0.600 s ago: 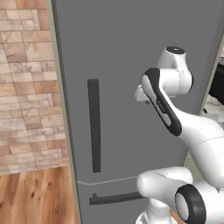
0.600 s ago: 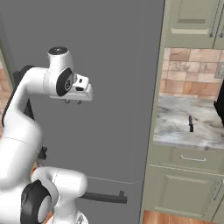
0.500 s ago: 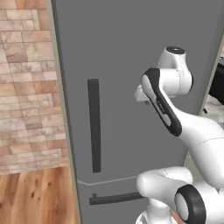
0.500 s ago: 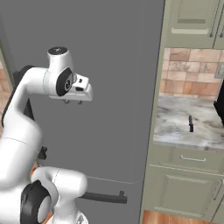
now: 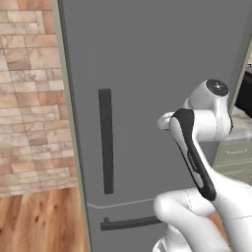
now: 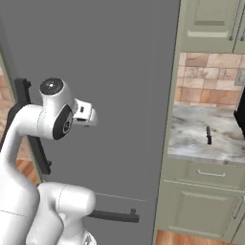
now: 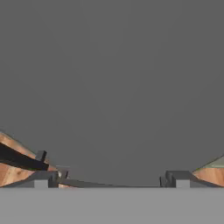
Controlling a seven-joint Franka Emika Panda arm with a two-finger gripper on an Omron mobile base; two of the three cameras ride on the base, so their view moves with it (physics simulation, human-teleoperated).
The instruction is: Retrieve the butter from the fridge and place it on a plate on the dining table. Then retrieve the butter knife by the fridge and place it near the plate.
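Facing the shut fridge [image 5: 147,74] door, gripper [image 7: 111,179] spread wide and empty; butter knife [image 6: 208,135] lying on the counter [image 6: 191,139].

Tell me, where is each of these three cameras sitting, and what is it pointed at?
Left base view: behind the arm on its left, facing the closed fridge; the white arm rises at lower right.
Right base view: behind on its right, facing the fridge and the counter where the butter knife lies; the arm rises at lower left.
Hand view: on the hand, facing the fridge door; the open gripper tips show at the bottom.
Both base views share the fridge's vertical handle.
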